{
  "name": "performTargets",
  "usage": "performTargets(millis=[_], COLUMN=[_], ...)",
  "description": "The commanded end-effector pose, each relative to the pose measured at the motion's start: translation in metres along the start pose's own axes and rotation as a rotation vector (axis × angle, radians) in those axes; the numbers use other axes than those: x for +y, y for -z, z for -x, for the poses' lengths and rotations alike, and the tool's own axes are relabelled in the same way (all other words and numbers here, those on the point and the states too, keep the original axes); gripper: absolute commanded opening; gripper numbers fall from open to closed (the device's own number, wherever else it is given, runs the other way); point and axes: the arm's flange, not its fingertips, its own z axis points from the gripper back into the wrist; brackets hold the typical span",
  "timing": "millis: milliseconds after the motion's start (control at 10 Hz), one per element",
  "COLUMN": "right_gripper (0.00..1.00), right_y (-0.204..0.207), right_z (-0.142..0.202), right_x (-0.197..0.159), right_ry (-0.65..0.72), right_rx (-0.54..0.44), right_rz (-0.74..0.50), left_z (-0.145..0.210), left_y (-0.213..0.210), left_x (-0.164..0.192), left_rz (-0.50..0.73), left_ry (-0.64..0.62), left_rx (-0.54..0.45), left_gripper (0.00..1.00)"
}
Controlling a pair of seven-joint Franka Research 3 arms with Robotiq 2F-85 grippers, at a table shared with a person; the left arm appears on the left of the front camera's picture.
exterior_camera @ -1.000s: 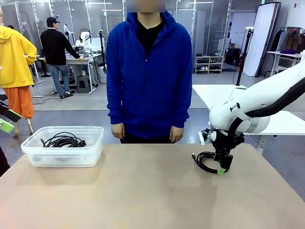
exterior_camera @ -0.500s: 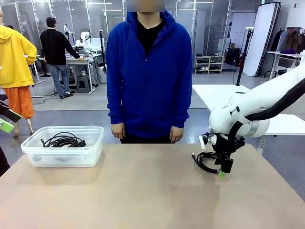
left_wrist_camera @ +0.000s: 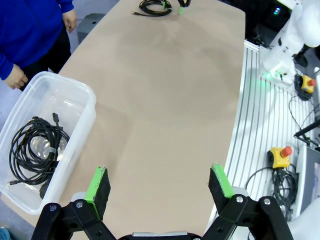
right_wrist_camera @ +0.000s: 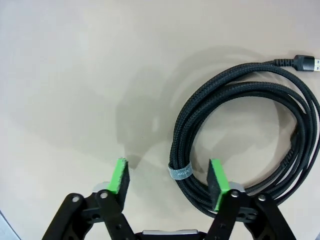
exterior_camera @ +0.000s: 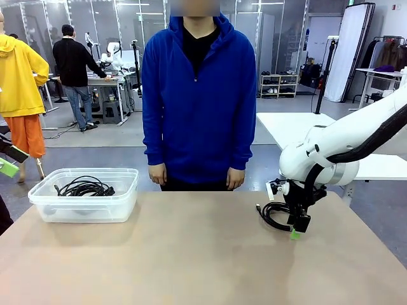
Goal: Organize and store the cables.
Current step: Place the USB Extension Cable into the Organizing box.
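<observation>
One cable [right_wrist_camera: 187,125], a black braided coil bound with a grey strap, lies on the tan table [exterior_camera: 191,254] at the right. My right gripper [right_wrist_camera: 169,181] is down over it, its green pads straddling the strapped bundle, the jaws still apart. The same coil [exterior_camera: 268,215] lies under that gripper [exterior_camera: 294,229] in the front view. More black cables [exterior_camera: 84,186] lie in a clear plastic bin [exterior_camera: 82,206] at the table's left. My left gripper [left_wrist_camera: 160,187] hangs open and empty above the table, beside the bin [left_wrist_camera: 82,107] with its cables [left_wrist_camera: 32,150].
A person in a blue hoodie [exterior_camera: 198,95] stands at the far edge, hands down at the sides. In the left wrist view, red emergency-stop buttons [left_wrist_camera: 281,156] and loose wiring sit beyond the table's edge on the robot's side.
My right gripper has sunk a little onto the coil and its jaws have narrowed around the bundle. The left gripper, bin and person have not moved.
</observation>
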Motion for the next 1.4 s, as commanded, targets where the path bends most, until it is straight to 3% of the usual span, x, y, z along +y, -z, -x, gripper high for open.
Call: performTargets(millis=[0, 500, 600, 1000, 1300], right_gripper=[0.57, 0.05, 0.00, 0.00, 0.00], right_y=[0.002, -0.003, -0.005, -0.036, -0.108], right_z=[-0.002, -0.005, -0.005, -0.009, -0.021], right_x=[-0.003, -0.001, -0.001, 0.003, 0.014], right_ry=[0.021, 0.016, 0.015, 0.009, -0.002], right_rx=[0.027, 0.040, 0.039, 0.030, 0.024], right_rz=[0.012, 0.019, 0.025, 0.053, 0.148], left_z=[0.000, 0.000, 0.000, 0.000, 0.000], left_y=[-0.001, -0.001, -0.001, -0.001, -0.001], left_x=[-0.001, -0.001, -0.001, -0.001, -0.001], left_rz=[-0.006, -0.006, -0.006, -0.006, -0.006], left_ry=[0.003, 0.003, 0.003, 0.003, 0.003], left_rx=[0.009, 0.009, 0.009, 0.009, 0.009], left_gripper=[1.00, 1.00, 1.00, 1.00, 1.00])
